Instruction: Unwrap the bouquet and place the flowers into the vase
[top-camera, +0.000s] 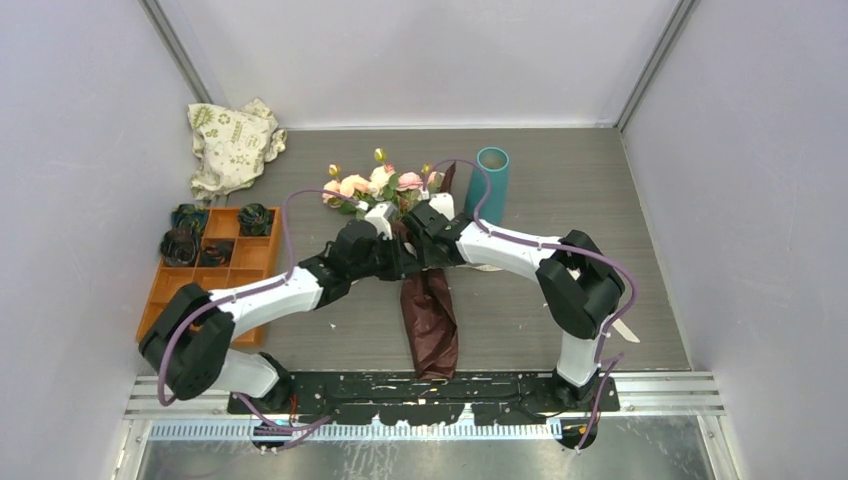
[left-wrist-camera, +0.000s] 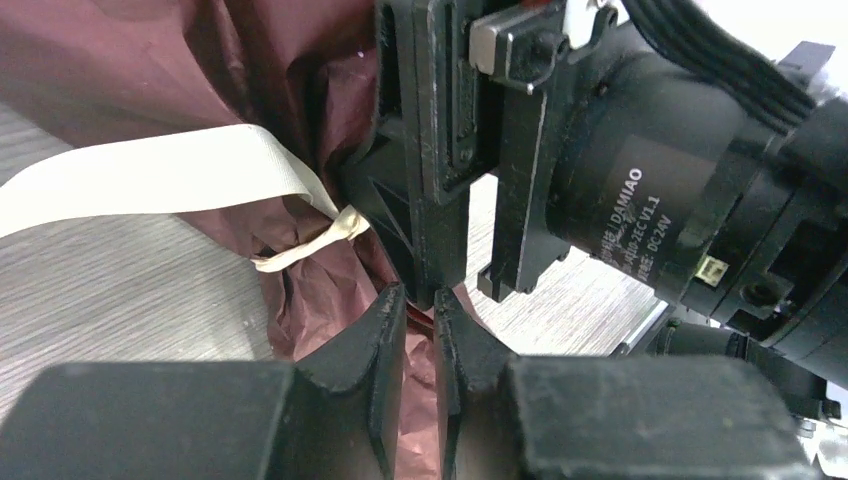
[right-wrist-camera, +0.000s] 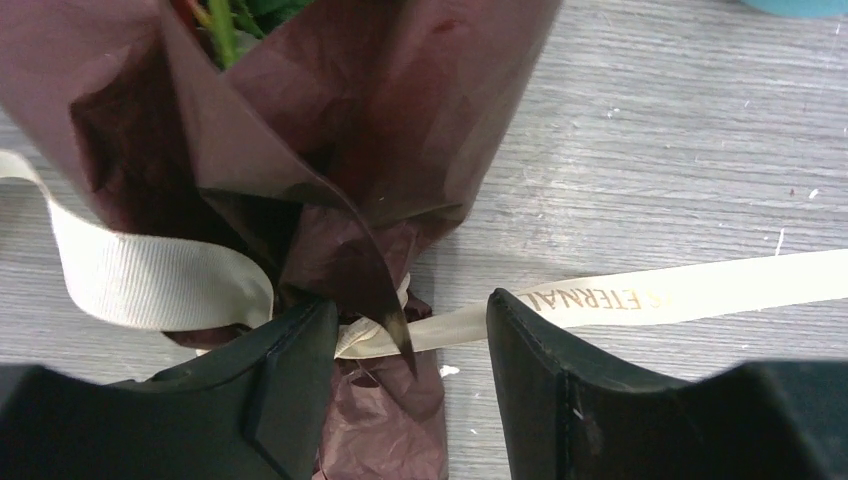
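Note:
The bouquet lies on the table, its pink, peach and cream flowers (top-camera: 375, 183) pointing to the back and its dark red wrapping paper (top-camera: 430, 320) trailing toward me. The teal vase (top-camera: 490, 185) stands upright just to its right. Both grippers meet at the tied neck. My left gripper (left-wrist-camera: 420, 300) is almost closed, with nothing between its tips. My right gripper (right-wrist-camera: 410, 315) stands open astride the knot of the cream ribbon (right-wrist-camera: 650, 295), its left finger against the paper (right-wrist-camera: 380, 420). The stems are hidden inside the paper.
An orange compartment tray (top-camera: 245, 255) holding dark rosettes (top-camera: 183, 245) sits at the left. A white cloth bag with green print (top-camera: 230, 145) lies in the back left corner. A ribbon tail (top-camera: 620, 330) runs out near the right arm's base. Walls close three sides.

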